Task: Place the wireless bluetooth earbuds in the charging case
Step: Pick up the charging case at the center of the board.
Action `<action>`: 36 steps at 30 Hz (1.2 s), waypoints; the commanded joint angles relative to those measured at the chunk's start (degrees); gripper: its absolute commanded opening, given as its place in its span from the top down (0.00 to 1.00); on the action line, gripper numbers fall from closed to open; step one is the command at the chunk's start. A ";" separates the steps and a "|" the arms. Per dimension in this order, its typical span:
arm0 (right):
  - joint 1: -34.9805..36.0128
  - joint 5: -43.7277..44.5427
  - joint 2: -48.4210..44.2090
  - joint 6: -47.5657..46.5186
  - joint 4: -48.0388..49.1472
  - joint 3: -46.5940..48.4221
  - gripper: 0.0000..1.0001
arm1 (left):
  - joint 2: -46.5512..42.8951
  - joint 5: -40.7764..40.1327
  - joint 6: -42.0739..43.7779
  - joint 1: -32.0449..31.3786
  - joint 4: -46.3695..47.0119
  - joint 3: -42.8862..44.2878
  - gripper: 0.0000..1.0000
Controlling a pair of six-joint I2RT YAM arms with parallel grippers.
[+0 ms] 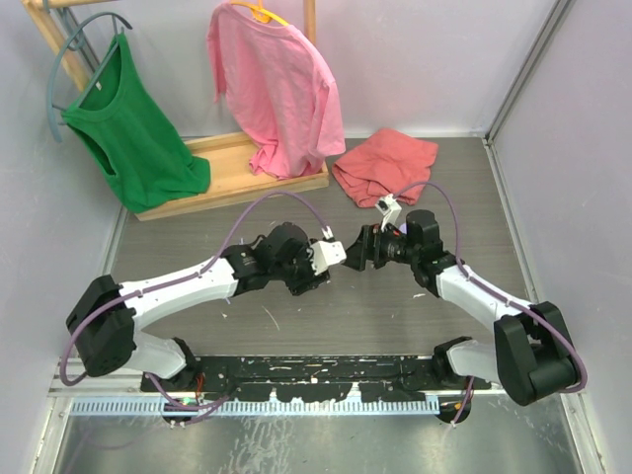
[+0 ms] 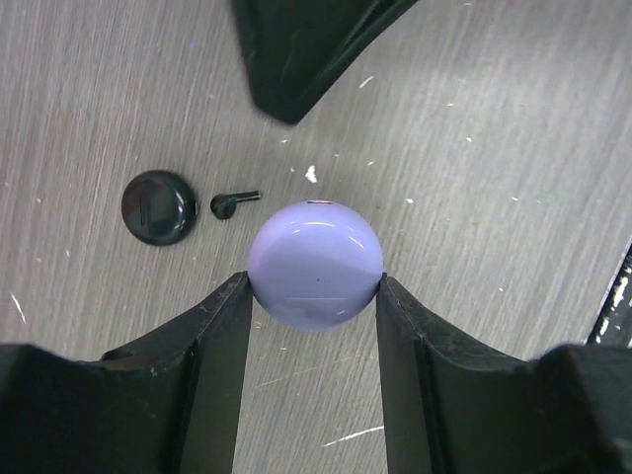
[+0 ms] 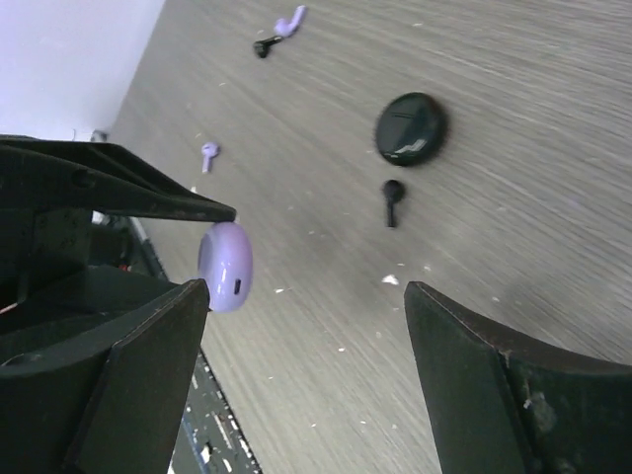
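A round lavender charging case (image 2: pixel 314 259) hangs just above the table, its lid shut, and my left gripper (image 2: pixel 314 280) is shut on its two sides. My right gripper (image 3: pixel 306 289) faces it from close by with jaws wide apart and nothing between them; one of its fingers (image 2: pixel 296 49) shows at the top of the left wrist view. From the right wrist the case (image 3: pixel 225 265) is seen edge-on. On the table lie a black earbud (image 3: pixel 392 200), a second black earbud (image 3: pixel 264 45) and two lavender earbuds (image 3: pixel 208 152) (image 3: pixel 289 20). Both grippers meet at mid-table (image 1: pixel 346 253).
A shut black round case (image 3: pixel 409 128) lies next to the nearer black earbud. A red cloth (image 1: pixel 383 164) lies at the back of the table. A wooden rack (image 1: pixel 237 176) at the back left carries a green shirt (image 1: pixel 133 128) and a pink shirt (image 1: pixel 276 84).
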 commanded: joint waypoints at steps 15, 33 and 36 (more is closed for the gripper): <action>7.42 -16.52 1.19 2.91 7.17 5.51 0.26 | -9.46 -6.51 11.12 -9.99 -7.04 5.85 0.75; 11.78 -15.04 2.01 -4.93 -4.98 9.52 0.45 | -8.00 -10.18 12.72 -12.35 -10.82 8.51 0.75; 11.95 -14.91 2.30 -5.61 -5.50 9.73 0.50 | -6.26 -10.84 12.72 -12.73 -11.22 8.76 0.75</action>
